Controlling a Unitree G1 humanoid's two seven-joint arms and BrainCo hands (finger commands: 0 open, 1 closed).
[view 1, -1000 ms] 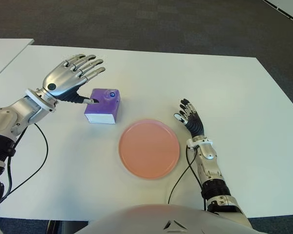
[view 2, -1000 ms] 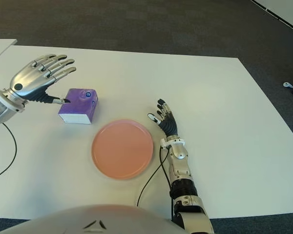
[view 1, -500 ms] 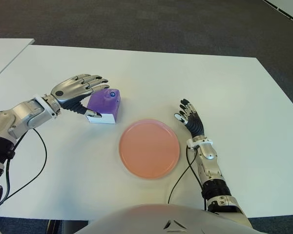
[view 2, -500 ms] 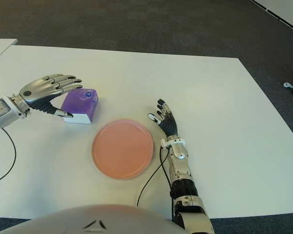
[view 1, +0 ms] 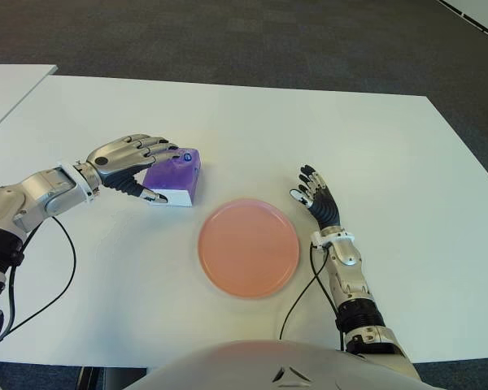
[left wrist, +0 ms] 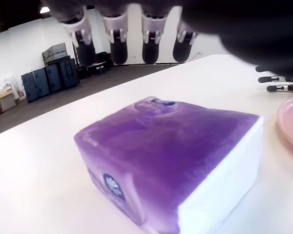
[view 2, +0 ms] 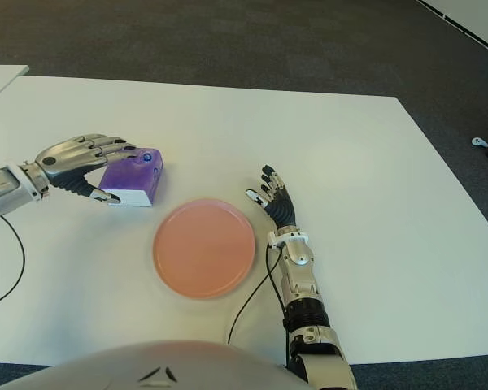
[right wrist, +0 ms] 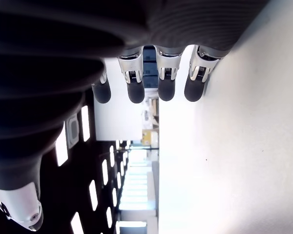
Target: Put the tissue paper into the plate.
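My left hand (view 1: 130, 158) reaches over the purple tissue pack (view 1: 175, 175) from its left side, fingers (left wrist: 118, 36) arched above the top of the pack and thumb low beside its near left corner. In my left wrist view the four fingertips hang over the pack with a gap of air under them, so the hand is cupped around the pack and I cannot tell whether any finger or the thumb actually touches it; nothing is clamped. The tissue pack lies flat on the white table (view 1: 325, 130), purple wrapper up, white paper showing along its near end. It sits just beside the pink plate (view 1: 248, 246), off the plate's far left rim, apart from it. My right hand (view 1: 315, 197) shows to the right of the plate, fingers straight and spread, holding nothing.
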